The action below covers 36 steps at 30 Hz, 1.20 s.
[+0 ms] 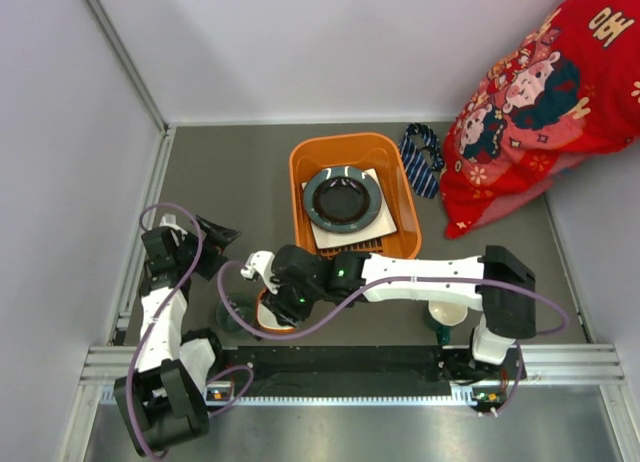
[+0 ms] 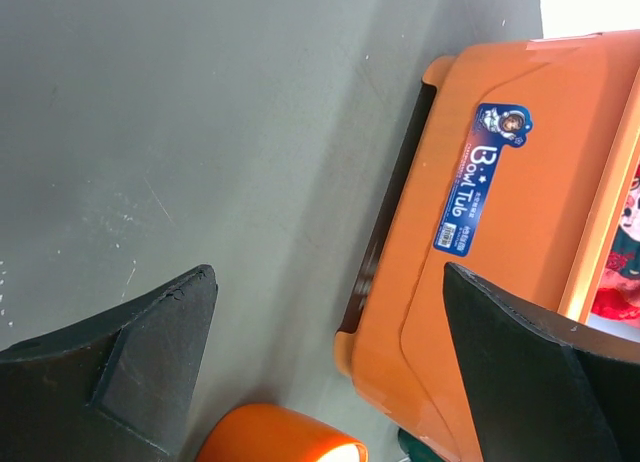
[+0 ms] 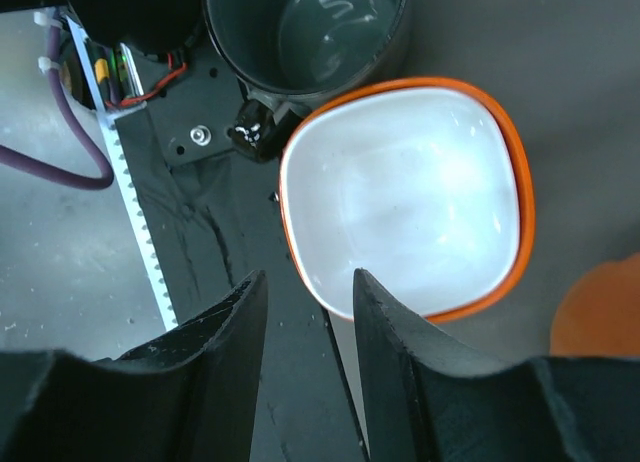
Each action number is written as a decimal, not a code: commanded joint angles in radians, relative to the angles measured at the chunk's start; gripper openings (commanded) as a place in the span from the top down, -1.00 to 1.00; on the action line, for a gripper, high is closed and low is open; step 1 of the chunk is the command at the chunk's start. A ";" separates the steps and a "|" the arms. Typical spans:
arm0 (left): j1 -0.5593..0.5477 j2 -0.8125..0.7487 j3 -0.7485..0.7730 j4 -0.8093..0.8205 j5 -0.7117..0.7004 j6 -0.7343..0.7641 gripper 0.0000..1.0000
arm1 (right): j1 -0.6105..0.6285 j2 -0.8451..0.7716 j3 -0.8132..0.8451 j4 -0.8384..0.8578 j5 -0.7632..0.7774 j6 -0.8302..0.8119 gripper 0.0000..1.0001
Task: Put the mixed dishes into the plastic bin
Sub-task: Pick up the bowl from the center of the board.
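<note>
The right jaws stand partly apart, hovering above the orange bowl's (image 3: 400,202) rim. Seen from above, the teal cup (image 3: 310,32) sits just beside the bowl at 9 o'clock. The left jaws gape wide, holding nothing, above the surface (image 2: 200,132). The plastic bin (image 1: 300,182), at the bowl's 1 o'clock, holds the round plate (image 1: 342,198) on the square plate (image 1: 330,240).

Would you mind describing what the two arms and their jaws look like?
Both arms are white tubular links joined by black joint housings. The right arm shows a small green light near its wrist; a purple cable loops along the left arm. The jaws are matte black, wedge-shaped plastic.
</note>
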 commanded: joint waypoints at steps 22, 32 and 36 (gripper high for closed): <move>0.006 0.016 0.025 0.019 -0.025 0.036 -0.98 | 0.017 0.102 0.060 0.085 -0.121 -0.029 0.40; 0.006 0.013 0.025 0.019 -0.027 0.033 -0.98 | 0.017 0.129 0.054 0.091 -0.126 -0.018 0.40; 0.006 0.016 0.023 0.021 -0.025 0.038 -0.98 | 0.017 0.135 0.055 0.090 -0.121 -0.016 0.40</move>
